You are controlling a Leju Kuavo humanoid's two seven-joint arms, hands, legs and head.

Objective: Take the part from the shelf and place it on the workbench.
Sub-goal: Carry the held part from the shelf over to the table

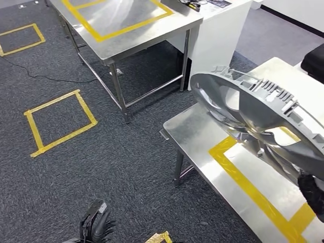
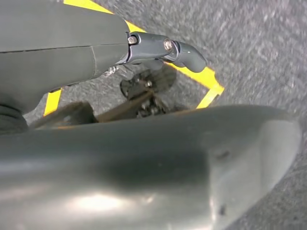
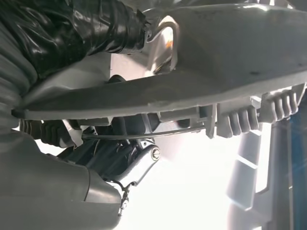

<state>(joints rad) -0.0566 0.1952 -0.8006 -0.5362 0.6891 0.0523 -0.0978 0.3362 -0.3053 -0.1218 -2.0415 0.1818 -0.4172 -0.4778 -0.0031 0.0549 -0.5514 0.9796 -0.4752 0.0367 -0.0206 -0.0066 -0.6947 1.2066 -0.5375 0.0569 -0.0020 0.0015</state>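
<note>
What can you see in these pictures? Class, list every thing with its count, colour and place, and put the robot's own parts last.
Part: one, grey ribbed plastic moulding, held in the air above the near workbench.
Workbenches: two, bare steel; near one at right under the part, far one at top centre.
Tape outlines on the benches: two, yellow; near, far.
Tape squares on the floor: three, yellow; one at left, one at far left, one at bottom centre.
Cable: one, black, lying on the carpet at left.
Carpet: dark grey, speckled.
Left hand: dark, hanging low over the carpet.
Right hand: dark, grips the part's near edge.
</note>
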